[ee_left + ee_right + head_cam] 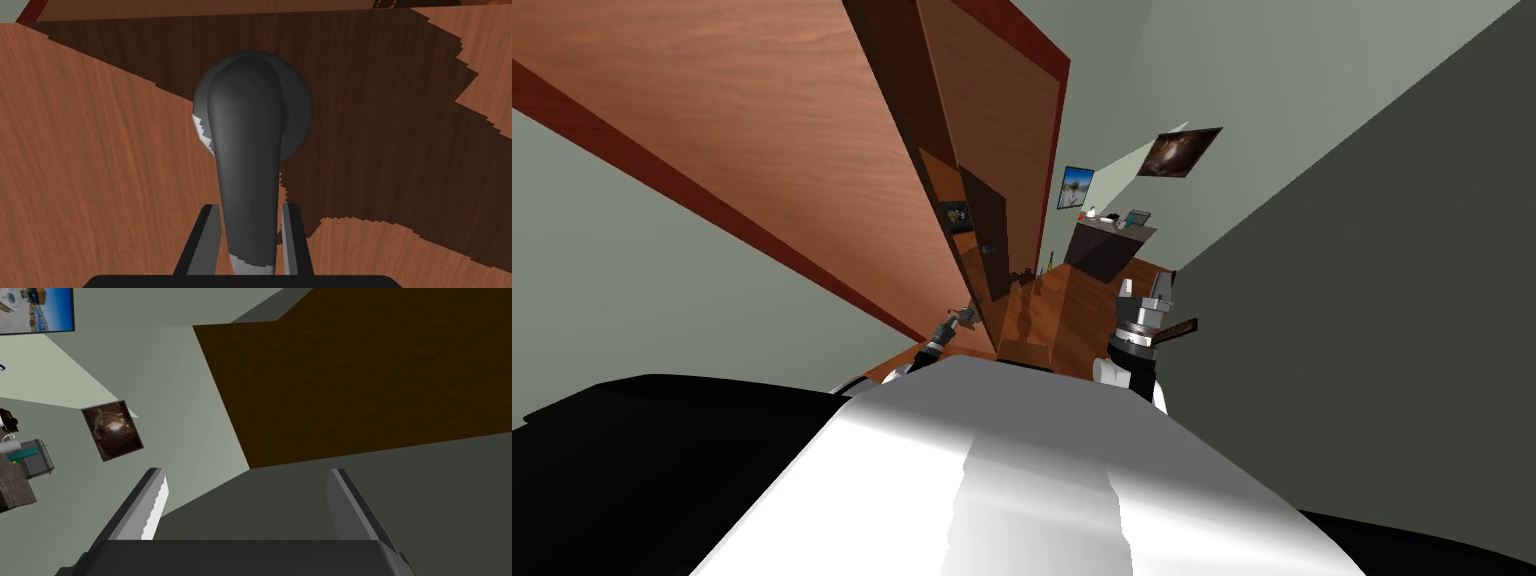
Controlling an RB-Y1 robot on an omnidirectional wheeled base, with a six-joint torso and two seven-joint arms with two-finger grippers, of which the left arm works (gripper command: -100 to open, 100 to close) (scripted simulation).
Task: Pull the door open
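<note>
The brown wooden door (762, 130) slants across the head view, its edge swung toward me. A dark lever handle (247, 165) on a round dark rose fills the left wrist view. My left gripper (248, 240) is open around the handle, one finger on each side of the lever near its free end. In the head view the left gripper (964, 320) sits small at the door's lower edge. My right gripper (1144, 292) is held up beside the grey wall on the right, and in its wrist view the right gripper (247, 508) stands open with nothing between the fingers.
Through the gap past the door's edge lies a room with a wood floor (1072, 300), a dark counter (1107, 250) with small items, and two pictures (1179, 152) on the wall. A dark grey wall (1372, 300) runs close on my right.
</note>
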